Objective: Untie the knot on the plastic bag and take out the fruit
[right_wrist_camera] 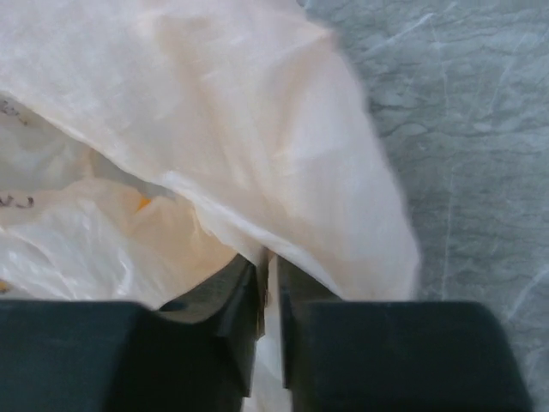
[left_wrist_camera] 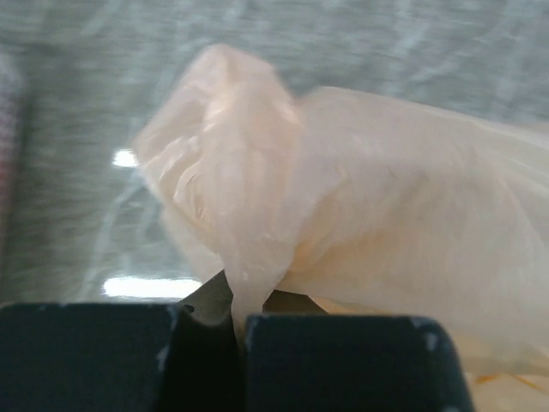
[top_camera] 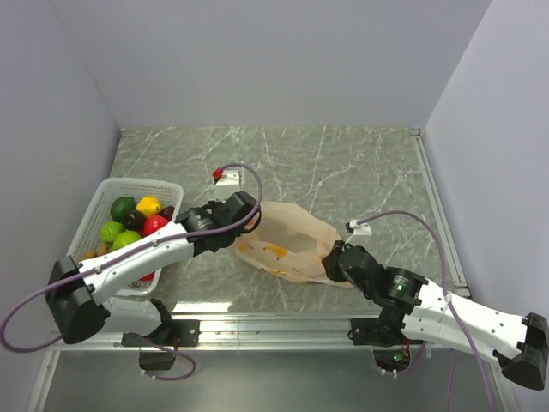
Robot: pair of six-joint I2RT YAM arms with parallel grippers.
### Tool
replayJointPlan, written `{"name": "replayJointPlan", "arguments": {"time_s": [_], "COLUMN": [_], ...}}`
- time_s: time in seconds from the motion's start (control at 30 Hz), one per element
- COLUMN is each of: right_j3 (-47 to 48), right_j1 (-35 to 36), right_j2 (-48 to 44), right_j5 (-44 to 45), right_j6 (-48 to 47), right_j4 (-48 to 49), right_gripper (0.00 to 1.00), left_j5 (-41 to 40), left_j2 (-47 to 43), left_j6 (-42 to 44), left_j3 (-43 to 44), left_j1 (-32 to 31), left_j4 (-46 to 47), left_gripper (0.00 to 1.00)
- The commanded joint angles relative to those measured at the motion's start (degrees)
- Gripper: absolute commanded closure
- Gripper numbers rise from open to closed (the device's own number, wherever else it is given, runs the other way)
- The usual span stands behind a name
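Tabletop: grey-green marbled tabletop [top_camera: 343, 163], carrying everything
Bag: thin, crinkly, translucent pale-peach plastic bag [top_camera: 287, 240] with orange marks lies flat mid-tabletop, between the two arms, long axis running from far left to near right
Basket: white lattice basket [top_camera: 103, 202] at the left edge, holding round fruit [top_camera: 129, 225] in green, yellow, red and dark purple
Left pincer: left pincer [left_wrist_camera: 238, 322] at the bag's far-left end, pressed together on a pulled-up fold of film
Right pincer: right pincer [right_wrist_camera: 268, 283] at the bag's near-right end, pinching a ridge of film
Key relation: each arm holds its own end, so, as I judge it, pulling apart along the long axis would stretch the bag
Hidden: no knot can be made out; whether fruit remains inside is unclear, though the bag looks slack
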Motion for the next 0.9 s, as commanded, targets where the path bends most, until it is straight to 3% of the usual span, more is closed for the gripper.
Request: {"name": "replayJointPlan", "arguments": {"time_s": [0.0,0.07,0.2,0.27,0.3,0.37,0.63,0.87], "right_j3": [5.93,7.52,10.95,11.39,11.31,10.87,4.19,3.22], "right_j1": [0.24,0.24,0.32,0.32,0.32,0.32,0.32,0.41], "right_j2": [-3.26,-5.11,-3.89,-1.17,-0.37,1.48,0.07,4.99], "right_j5": [-3.4,-5.51,-4.12,-1.74,-1.48,-1.47,-2.88,-2.09], "right_j6": [-6.89,-10.41,-12.37,-12.28,-12.1,-11.58,-9.03,-10.43], "right_j4": [2.32,4.35,4.62,3.65,3.56,3.74,7.52,10.05], "right_gripper": [0.7,0.62,0.62,0.63,0.64,0.64,0.62,0.53], "left_j5": [13.98,16.71,12.96,5.43,3.99,3.1,18.8,24.1], "left_j2": [-1.41,-0.81,4.54,8.23,9.73,12.02,8.6,10.36], "left_j6": [4.34,3.63,3.63,4.77,4.78,4.08,-5.85,-8.23], "left_j3": [-3.04,-3.57,4.84,15.11,18.54,24.1,1.46,-6.03], "left_j1": [-0.74,-0.92,-2.49,-11.07,-11.12,-16.99,-11.12,-10.94], "left_j4": [12.19,14.65,10.74,5.21,3.43,0.97,11.76,18.96], "left_gripper": [0.99,1.0,0.99,0.99,0.99,0.99,0.99,1.0]}}
